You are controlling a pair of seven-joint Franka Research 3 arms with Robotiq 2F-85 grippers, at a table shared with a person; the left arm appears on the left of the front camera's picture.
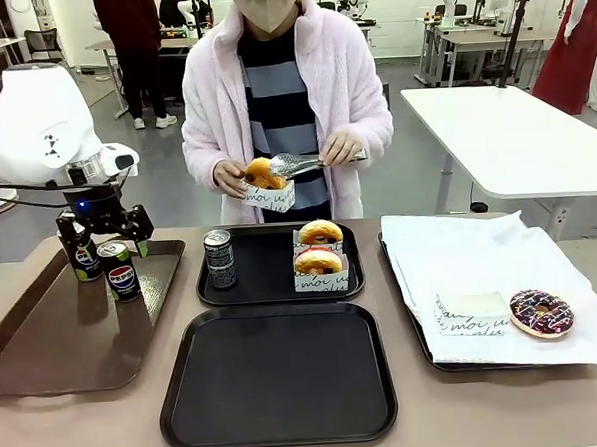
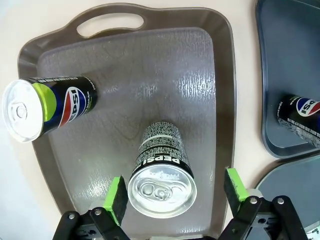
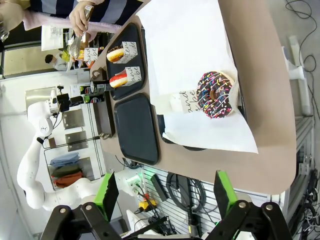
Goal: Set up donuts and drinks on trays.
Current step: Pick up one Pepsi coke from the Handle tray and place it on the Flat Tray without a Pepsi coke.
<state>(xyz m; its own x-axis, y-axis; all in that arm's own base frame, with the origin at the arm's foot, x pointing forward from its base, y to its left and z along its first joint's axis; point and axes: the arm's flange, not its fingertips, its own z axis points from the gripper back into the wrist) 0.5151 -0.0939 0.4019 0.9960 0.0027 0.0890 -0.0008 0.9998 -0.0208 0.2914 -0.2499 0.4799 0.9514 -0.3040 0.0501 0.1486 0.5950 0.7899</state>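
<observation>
My left gripper (image 1: 104,244) hangs open over the brown handled tray (image 1: 44,337), its green pads either side of an upright Pepsi can (image 2: 161,180) without touching it. A second can with a green band (image 2: 45,105) stands beside it. The far black tray (image 1: 280,297) holds a grey-print can (image 1: 218,258) and two sleeved donuts (image 1: 319,232) (image 1: 319,262). Nothing lies on the near black tray (image 1: 276,375). The person holds another sleeved donut (image 1: 266,175) with tongs above the far tray. My right gripper (image 3: 165,195) is open, high off the table's right end.
A tray lined with white paper (image 1: 501,263) at the right carries a chocolate-sprinkle donut (image 1: 541,313) and a flat sleeve (image 1: 470,313). The person stands at the far edge behind the black trays. A white table (image 1: 514,132) stands behind on the right.
</observation>
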